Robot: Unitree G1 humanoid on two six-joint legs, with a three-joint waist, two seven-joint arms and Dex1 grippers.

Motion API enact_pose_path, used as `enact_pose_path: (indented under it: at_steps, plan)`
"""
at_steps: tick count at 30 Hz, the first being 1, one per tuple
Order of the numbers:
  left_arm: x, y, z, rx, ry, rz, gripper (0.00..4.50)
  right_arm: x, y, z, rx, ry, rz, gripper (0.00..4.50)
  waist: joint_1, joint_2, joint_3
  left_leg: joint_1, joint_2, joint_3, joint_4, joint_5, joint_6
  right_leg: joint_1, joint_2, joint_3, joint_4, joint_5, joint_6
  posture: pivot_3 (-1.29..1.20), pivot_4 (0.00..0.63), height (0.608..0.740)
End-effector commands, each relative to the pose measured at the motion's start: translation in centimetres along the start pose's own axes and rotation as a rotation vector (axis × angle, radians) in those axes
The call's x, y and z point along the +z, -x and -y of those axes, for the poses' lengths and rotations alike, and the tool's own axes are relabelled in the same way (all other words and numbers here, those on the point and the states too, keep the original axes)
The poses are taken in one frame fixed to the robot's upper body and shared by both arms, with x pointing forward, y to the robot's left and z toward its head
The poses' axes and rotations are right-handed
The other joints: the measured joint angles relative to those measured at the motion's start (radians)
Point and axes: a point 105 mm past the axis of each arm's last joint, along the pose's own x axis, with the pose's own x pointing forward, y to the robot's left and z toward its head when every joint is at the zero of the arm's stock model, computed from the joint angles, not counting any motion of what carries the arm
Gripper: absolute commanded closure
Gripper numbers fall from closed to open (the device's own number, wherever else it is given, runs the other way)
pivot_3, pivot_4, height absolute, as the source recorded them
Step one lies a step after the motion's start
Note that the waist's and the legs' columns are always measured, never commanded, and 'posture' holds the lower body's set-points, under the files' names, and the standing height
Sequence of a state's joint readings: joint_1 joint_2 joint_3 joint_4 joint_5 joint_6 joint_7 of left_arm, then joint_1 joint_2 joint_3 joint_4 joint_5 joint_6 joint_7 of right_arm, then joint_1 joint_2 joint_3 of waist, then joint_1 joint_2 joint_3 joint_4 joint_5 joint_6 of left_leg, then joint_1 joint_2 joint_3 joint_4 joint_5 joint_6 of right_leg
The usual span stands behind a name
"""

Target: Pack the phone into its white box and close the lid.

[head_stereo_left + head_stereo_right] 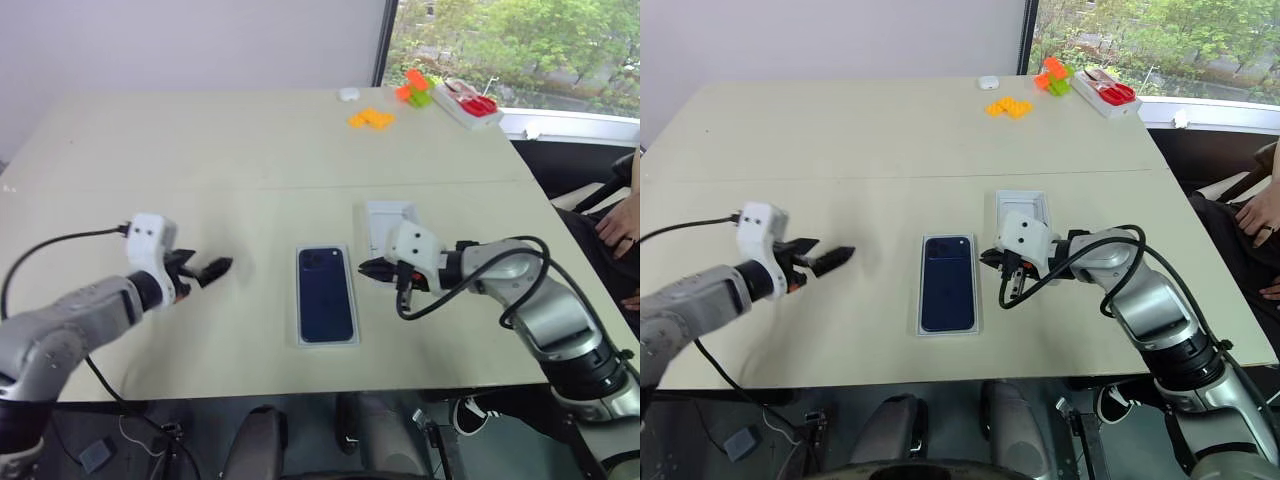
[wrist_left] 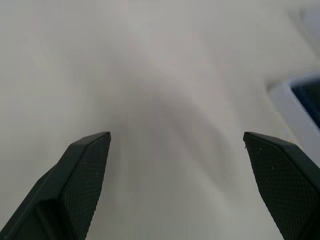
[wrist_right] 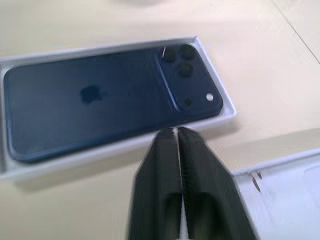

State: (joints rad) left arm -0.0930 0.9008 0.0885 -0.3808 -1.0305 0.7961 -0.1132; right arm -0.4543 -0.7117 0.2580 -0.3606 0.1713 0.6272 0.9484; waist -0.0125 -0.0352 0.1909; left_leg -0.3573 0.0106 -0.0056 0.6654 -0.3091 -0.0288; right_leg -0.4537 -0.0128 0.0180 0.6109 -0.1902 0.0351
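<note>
two black-fingered grippers hang over the pale beige table (image 1: 250, 140), one on each side of the shallow white rectangular cardboard box (image 1: 327, 342). the dark navy-blue glossy phone (image 1: 325, 294) lies flat inside that box, back upward, with its square camera block at the far end (the right wrist view shows the lenses and the thin white rim running all round it). the box sits near the front middle of the table.

the right gripper (image 1: 366, 268) is just beside the box's right edge, near the camera end, its two fingers pressed together with nothing between them; it is not touching the phone. the left gripper (image 1: 205, 270) is well apart from the box on its left, fingers spread wide and empty above bare tabletop.

just behind the right gripper lies another white rectangular tray (image 1: 389, 222), partly hidden by the wrist; whether it is the lid i cannot tell.

at the far right corner are small orange blocks (image 1: 371, 118), orange and green blocks (image 1: 414, 87), and a red-and-white tray (image 1: 466, 100).
</note>
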Motion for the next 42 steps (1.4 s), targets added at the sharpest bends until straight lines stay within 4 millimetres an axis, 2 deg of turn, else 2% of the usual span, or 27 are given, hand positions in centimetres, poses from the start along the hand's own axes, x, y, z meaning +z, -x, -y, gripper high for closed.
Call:
enact_pose_path:
  at_steps: [1,8,18,24,34,42]
  plan:
    - [0.6,-0.2,1.1,-0.032,-0.081,0.061,0.0,1.2,-0.4,-0.1,-0.021,0.065,0.014,4.49,0.0,0.0,0.0,0.0,0.0,0.001,0.0,0.0,0.0,0.0,0.0,0.0,0.0,0.0,0.0,0.0,0.15,0.734]
    - [0.1,-0.7,2.9,-0.095,-0.104,0.079,0.0,0.5,-1.0,-0.9,0.002,0.096,-0.035,4.49,-0.002,0.0,0.0,0.001,0.001,0.0,0.0,0.0,0.0,0.0,0.001,0.0,0.001,0.0,0.001,0.0,0.15,0.734]
    - [-0.3,-0.7,4.9,-0.185,-0.138,0.067,0.0,-0.2,-0.7,-2.1,0.058,0.126,-0.079,4.49,-0.006,0.0,0.0,0.001,0.001,0.0,0.0,0.0,0.0,0.0,0.002,0.0,0.002,0.0,0.001,0.0,0.15,0.734]
    - [-1.0,0.2,5.8,-0.268,-0.152,0.04,0.0,0.0,-1.1,-2.3,0.062,0.122,-0.073,4.49,-0.006,0.0,0.0,0.001,0.001,0.0,0.0,0.0,0.0,0.0,0.002,0.0,0.002,0.0,0.001,0.0,0.15,0.734]
    - [-2.9,3.1,7.0,-0.445,-0.303,-0.049,0.0,0.4,-1.5,-2.6,0.078,0.123,-0.056,4.49,-0.007,0.0,0.0,0.0,0.002,0.001,0.0,0.0,0.0,-0.003,0.002,0.0,0.002,0.0,0.001,0.0,0.15,0.734]
    - [-3.6,4.4,7.4,-0.525,-0.401,-0.062,0.0,0.2,-1.6,-2.7,0.092,0.131,-0.066,4.49,-0.007,0.0,0.0,0.0,0.002,0.001,0.0,0.0,0.0,-0.004,0.002,0.0,0.002,0.0,0.001,0.0,0.15,0.734]
